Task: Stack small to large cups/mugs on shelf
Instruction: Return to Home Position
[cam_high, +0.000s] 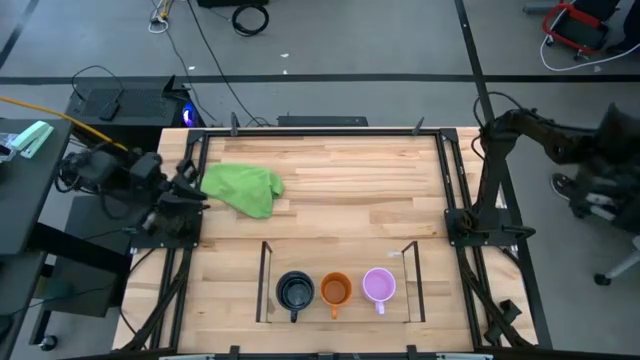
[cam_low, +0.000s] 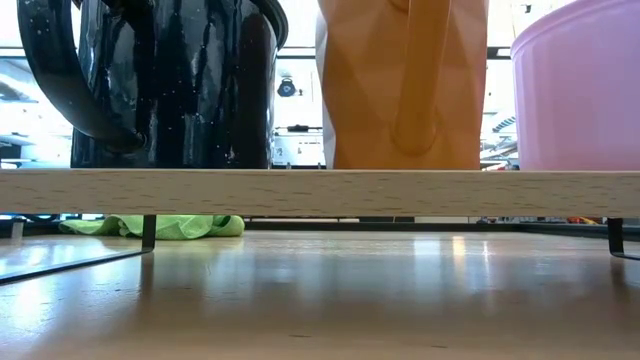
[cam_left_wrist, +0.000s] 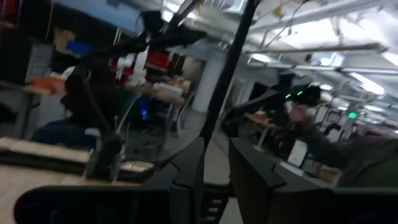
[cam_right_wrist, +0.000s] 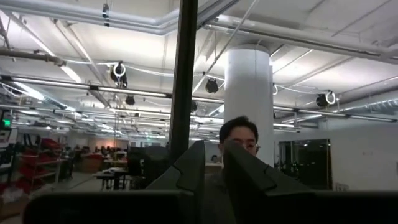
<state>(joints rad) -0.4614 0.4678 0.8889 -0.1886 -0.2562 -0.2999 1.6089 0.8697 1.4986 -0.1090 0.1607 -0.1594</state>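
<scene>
Mugs up; homing step, I'd say.
Dark navy mug (cam_high: 295, 291), orange mug (cam_high: 335, 290) and lilac mug (cam_high: 378, 285) line the light-wood shelf (cam_low: 320, 190); left gripper (cam_left_wrist: 216, 146) and right gripper (cam_right_wrist: 212, 146) are part open and empty, and only parking is left.

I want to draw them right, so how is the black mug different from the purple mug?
The black mug is dark, shiny and speckled; the purple mug is pale and plain. The black mug stands at the left end of the shelf and the purple mug at the right end, with the orange mug between them. Both stand upright, mouths up, with their handles pointing the same way.
</scene>
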